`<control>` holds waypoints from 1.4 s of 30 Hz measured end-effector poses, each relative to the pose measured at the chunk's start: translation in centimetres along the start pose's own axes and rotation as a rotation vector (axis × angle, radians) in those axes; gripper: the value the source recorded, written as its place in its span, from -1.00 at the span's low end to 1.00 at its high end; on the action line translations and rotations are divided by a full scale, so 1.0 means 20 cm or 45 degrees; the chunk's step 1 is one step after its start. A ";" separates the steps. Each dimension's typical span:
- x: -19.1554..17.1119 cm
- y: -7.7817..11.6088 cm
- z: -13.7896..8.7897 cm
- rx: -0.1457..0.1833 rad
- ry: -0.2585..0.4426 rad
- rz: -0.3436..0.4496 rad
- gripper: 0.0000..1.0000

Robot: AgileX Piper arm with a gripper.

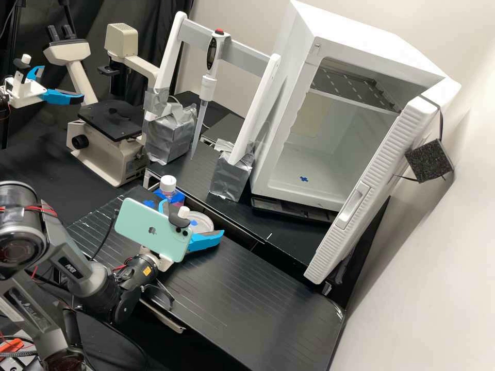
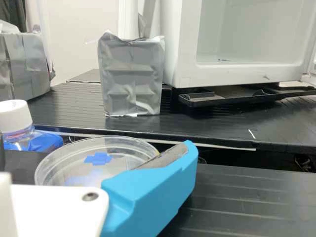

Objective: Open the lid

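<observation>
My gripper (image 1: 192, 219) is closing behind the green phone in the high view, its two blue fingers spread around the near side of a clear round dish (image 1: 205, 218). In the wrist view, the gripper (image 2: 96, 155) has one blue finger (image 2: 150, 197) across the dish's near edge; whether they touch I cannot tell. The clear dish (image 2: 74, 154) lies flat with a blue cross mark, and its rim looks doubled, as with a lid on. Beside it, a white-capped bottle (image 1: 168, 184) stands upright in a blue holder; its white cap (image 2: 15, 114) is on.
A pipette (image 1: 208, 85) hangs on a white frame with taped feet (image 1: 230, 178) behind the dish. At right stands a white cabinet, its door (image 1: 371, 180) swung out. A microscope (image 1: 108, 134) is at the back left, with a second gripper near it. A raised black shelf (image 2: 197, 126) lies behind.
</observation>
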 end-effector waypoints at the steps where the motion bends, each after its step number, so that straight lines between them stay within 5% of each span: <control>1: 0.00 0.00 0.00 0.000 -0.002 -0.002 -1.00; 42: -0.02 0.02 0.00 0.002 -0.006 0.027 -1.00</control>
